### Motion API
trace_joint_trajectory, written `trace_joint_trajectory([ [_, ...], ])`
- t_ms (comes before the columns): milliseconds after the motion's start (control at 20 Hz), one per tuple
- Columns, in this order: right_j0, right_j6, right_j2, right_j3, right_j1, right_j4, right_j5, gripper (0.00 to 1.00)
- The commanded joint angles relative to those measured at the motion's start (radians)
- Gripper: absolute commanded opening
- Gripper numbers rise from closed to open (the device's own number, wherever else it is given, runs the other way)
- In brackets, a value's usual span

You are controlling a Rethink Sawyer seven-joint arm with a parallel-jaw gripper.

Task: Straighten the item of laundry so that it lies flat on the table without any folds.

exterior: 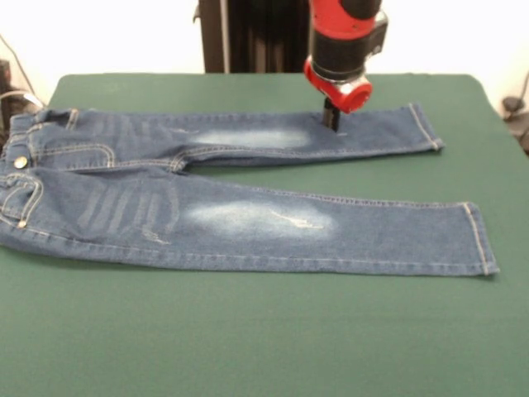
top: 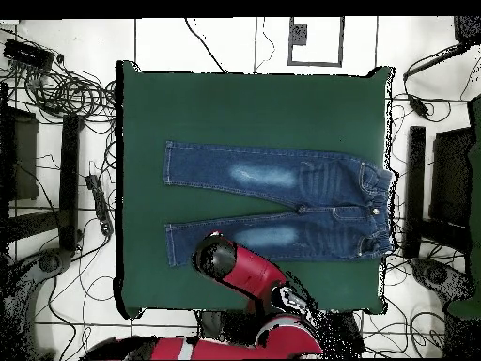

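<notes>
Jeans (exterior: 248,219) spread lengthwise across table (exterior: 264,347), both legs out, waistband at one end and hanging close to the table edge in front view. Near leg lies flat and clean. Far leg also mostly flat; slight pucker at the crotch where the legs meet. Legs splay apart toward the cuffs.

Gripper (exterior: 331,118) down over the far leg, between the knee and the cuff. Only a dark stub shows under the red wrist; it is closed, but cannot tell whether it is pinching cloth. Overhead view hides the tip under the arm (top: 246,271).

Judgement: job looks nearly done. Little left but the crotch crease.

Risks from here:
- If denim is caught and the arm lifts, far leg rises and drops back with a new fold.
- A sideways drag at the lower leg would bunch cloth toward the crotch or skew the leg over the near one.
- A pull toward the waistband end could slide the waist off the table edge.
</notes>
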Motion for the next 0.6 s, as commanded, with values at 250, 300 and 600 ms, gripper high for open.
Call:
trace_joint_trajectory([
  [250,-0.05,-0.107,0.047,-0.068,-0.002,-0.309,0.005,0.0],
  [300,-0.054,-0.093,0.05,-0.074,0.001,-0.325,0.01,0.0],
  [600,-0.052,-0.016,0.048,-0.114,0.033,-0.396,0.009,0.0],
])
